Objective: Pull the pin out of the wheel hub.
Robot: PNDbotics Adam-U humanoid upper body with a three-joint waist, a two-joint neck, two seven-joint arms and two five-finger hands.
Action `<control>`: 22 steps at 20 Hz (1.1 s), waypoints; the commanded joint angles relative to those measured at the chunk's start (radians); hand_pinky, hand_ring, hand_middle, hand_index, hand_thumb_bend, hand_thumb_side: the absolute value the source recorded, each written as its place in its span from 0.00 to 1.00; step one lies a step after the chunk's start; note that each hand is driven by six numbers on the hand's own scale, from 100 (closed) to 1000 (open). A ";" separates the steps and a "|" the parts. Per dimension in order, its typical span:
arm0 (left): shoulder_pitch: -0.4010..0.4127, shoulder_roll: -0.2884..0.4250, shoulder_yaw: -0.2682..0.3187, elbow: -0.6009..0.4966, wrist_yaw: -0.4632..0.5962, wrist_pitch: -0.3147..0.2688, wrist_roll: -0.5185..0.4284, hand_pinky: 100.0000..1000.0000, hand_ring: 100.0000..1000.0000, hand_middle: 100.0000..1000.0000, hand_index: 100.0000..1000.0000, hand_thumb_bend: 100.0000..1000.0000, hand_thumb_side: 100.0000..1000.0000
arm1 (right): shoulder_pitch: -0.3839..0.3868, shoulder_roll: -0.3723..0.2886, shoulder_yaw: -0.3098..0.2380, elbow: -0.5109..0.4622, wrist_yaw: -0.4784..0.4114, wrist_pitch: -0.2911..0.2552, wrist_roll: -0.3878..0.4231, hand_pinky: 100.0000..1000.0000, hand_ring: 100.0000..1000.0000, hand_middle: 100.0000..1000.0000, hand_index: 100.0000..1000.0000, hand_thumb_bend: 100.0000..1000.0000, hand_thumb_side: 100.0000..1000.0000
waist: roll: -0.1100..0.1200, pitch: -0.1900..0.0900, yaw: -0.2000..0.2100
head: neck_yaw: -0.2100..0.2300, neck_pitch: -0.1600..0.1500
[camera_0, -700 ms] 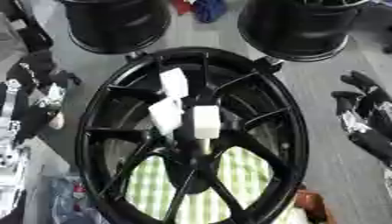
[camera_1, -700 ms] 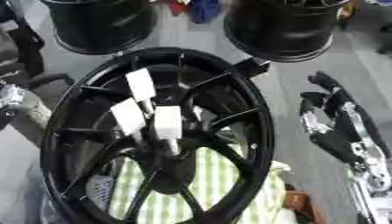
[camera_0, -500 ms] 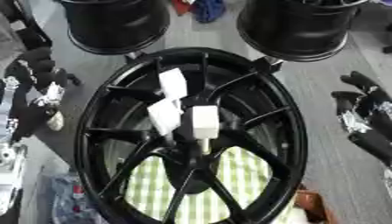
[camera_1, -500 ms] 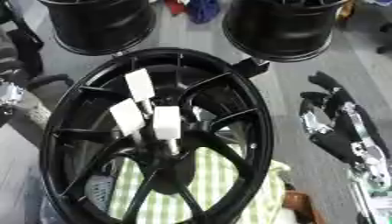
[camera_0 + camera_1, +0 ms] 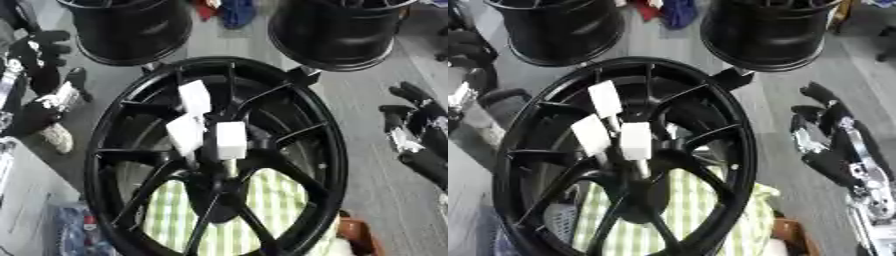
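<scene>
Right now I see the black wheel hub (image 5: 289, 125) filling the middle of the worktop (image 5: 376, 105), over a green checked cloth (image 5: 254, 210). Three white-headed pins (image 5: 230, 141) stand at its centre, touching neither hand. My right hand (image 5: 833, 135) rests released just right of the rim. My left hand (image 5: 44, 85) sits left of it, open.

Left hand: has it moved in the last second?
Yes. The left hand has shifted up the view, toward the far left rim, while the wheel stayed put.
</scene>
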 commanded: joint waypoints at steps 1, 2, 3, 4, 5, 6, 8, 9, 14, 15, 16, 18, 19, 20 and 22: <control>-0.052 0.113 -0.059 -0.026 0.002 -0.012 -0.088 0.70 0.77 0.79 0.88 0.23 0.52 | -0.003 -0.020 -0.003 -0.018 0.005 -0.001 0.004 0.83 0.78 0.90 0.97 0.00 0.29 | 0.003 -0.017 -0.005 | 0.006 0.005; -0.070 0.133 -0.080 -0.027 0.000 -0.013 -0.119 0.70 0.77 0.79 0.88 0.23 0.52 | -0.003 -0.021 -0.002 -0.017 0.005 -0.001 0.004 0.83 0.78 0.90 0.97 0.00 0.29 | 0.004 -0.018 -0.006 | 0.007 0.005; -0.090 0.155 -0.105 -0.026 -0.003 -0.013 -0.152 0.67 0.76 0.79 0.88 0.24 0.50 | -0.002 -0.022 -0.001 -0.017 0.005 -0.001 0.005 0.83 0.78 0.90 0.97 0.00 0.29 | 0.006 -0.019 -0.008 | 0.009 0.005; -0.110 0.171 -0.127 -0.022 -0.005 -0.010 -0.183 0.66 0.76 0.79 0.88 0.25 0.50 | -0.002 -0.023 -0.001 -0.016 0.005 -0.001 0.006 0.83 0.78 0.90 0.97 0.00 0.29 | 0.007 -0.020 -0.009 | 0.010 0.005; -0.131 0.187 -0.151 -0.017 -0.008 -0.007 -0.215 0.65 0.76 0.79 0.88 0.26 0.49 | -0.002 -0.024 0.000 -0.016 0.005 -0.001 0.007 0.83 0.78 0.90 0.97 0.00 0.29 | 0.008 -0.021 -0.011 | 0.012 0.005; -0.151 0.198 -0.174 -0.010 -0.012 -0.003 -0.243 0.64 0.76 0.79 0.88 0.27 0.48 | -0.001 -0.025 0.001 -0.016 0.005 -0.001 0.008 0.83 0.78 0.90 0.97 0.00 0.29 | 0.009 -0.022 -0.013 | 0.012 0.005; -0.171 0.206 -0.193 -0.002 -0.016 0.001 -0.271 0.64 0.76 0.79 0.88 0.27 0.48 | -0.001 -0.025 0.002 -0.015 0.005 -0.001 0.008 0.83 0.78 0.90 0.97 0.00 0.29 | 0.010 -0.023 -0.014 | 0.012 0.005; -0.174 0.207 -0.196 -0.001 -0.017 0.002 -0.277 0.64 0.76 0.79 0.88 0.27 0.48 | -0.001 -0.026 0.002 -0.015 0.005 -0.001 0.008 0.83 0.78 0.90 0.97 0.00 0.29 | 0.010 -0.023 -0.014 | 0.012 0.005; -0.258 0.204 -0.289 0.061 -0.064 -0.010 -0.339 0.61 0.75 0.78 0.87 0.32 0.49 | -0.001 -0.028 0.008 -0.013 0.005 -0.002 0.015 0.83 0.78 0.90 0.97 0.00 0.29 | 0.015 -0.025 -0.032 | 0.024 0.005; -0.276 0.194 -0.317 0.078 -0.073 -0.003 -0.356 0.60 0.74 0.78 0.87 0.33 0.49 | 0.000 -0.028 0.007 -0.013 0.005 -0.001 0.015 0.83 0.78 0.90 0.97 0.00 0.29 | 0.015 -0.025 -0.031 | 0.023 0.005; -0.291 0.185 -0.344 0.093 -0.081 0.008 -0.373 0.59 0.74 0.77 0.87 0.33 0.49 | 0.001 -0.028 0.007 -0.013 0.005 -0.001 0.014 0.83 0.78 0.90 0.97 0.00 0.29 | 0.015 -0.026 -0.031 | 0.022 0.005; -0.314 0.166 -0.377 0.110 -0.090 0.031 -0.409 0.58 0.72 0.77 0.86 0.33 0.49 | 0.003 -0.028 0.006 -0.012 0.005 -0.001 0.014 0.83 0.78 0.90 0.97 0.00 0.29 | 0.016 -0.026 -0.029 | 0.021 0.005; -0.321 0.159 -0.385 0.113 -0.092 0.040 -0.426 0.57 0.72 0.76 0.86 0.31 0.46 | 0.003 -0.028 0.006 -0.012 0.006 -0.001 0.013 0.83 0.78 0.90 0.97 0.00 0.29 | 0.016 -0.026 -0.029 | 0.021 0.005; -0.328 0.151 -0.395 0.117 -0.096 0.048 -0.444 0.57 0.72 0.76 0.86 0.29 0.45 | 0.003 -0.027 0.006 -0.011 0.006 -0.001 0.014 0.83 0.78 0.90 0.97 0.00 0.29 | 0.017 -0.027 -0.029 | 0.020 0.005; -0.339 0.138 -0.412 0.123 -0.106 0.060 -0.474 0.56 0.72 0.76 0.85 0.29 0.45 | 0.003 -0.027 0.007 -0.011 0.006 -0.001 0.014 0.83 0.78 0.90 0.97 0.00 0.29 | 0.017 -0.027 -0.029 | 0.019 0.005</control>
